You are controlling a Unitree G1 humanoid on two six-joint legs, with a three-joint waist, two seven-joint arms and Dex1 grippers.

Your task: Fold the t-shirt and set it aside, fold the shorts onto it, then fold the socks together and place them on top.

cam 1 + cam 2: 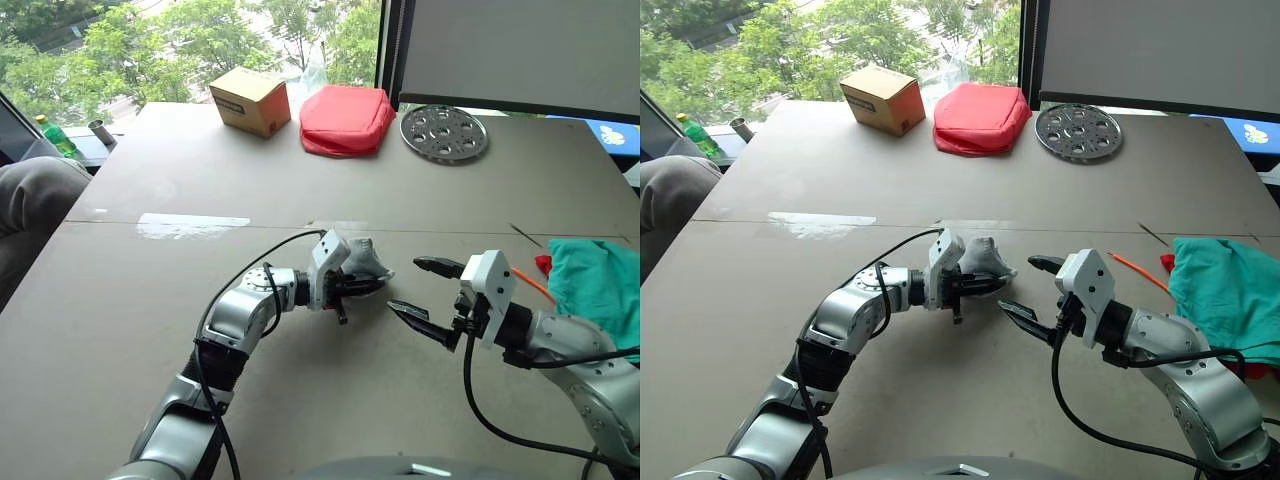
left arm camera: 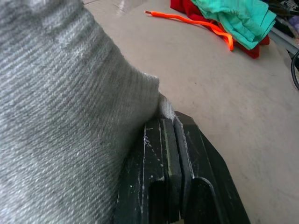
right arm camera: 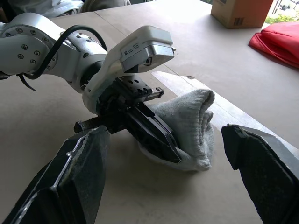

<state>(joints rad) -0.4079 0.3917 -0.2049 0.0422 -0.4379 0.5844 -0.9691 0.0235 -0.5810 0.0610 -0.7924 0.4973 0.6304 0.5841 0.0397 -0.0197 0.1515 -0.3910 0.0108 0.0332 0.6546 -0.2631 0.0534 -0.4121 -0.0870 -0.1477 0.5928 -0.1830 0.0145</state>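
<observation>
Two jaws | left gripper [image 1: 362, 285] clamped on socks [image 3: 189, 126] | right gripper [image 1: 425, 290] spread wide, just beside socks

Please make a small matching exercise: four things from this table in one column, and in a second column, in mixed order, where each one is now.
Things:
1. socks
2. shorts
3. cardboard box
4. metal disc

Places:
a. far edge of the table, to the right of the red pouch
b. at the table's right side
c. pinched in the left gripper
d. far edge, to the left of the red pouch

Pairs: 1-c, 2-b, 3-d, 4-a
</observation>
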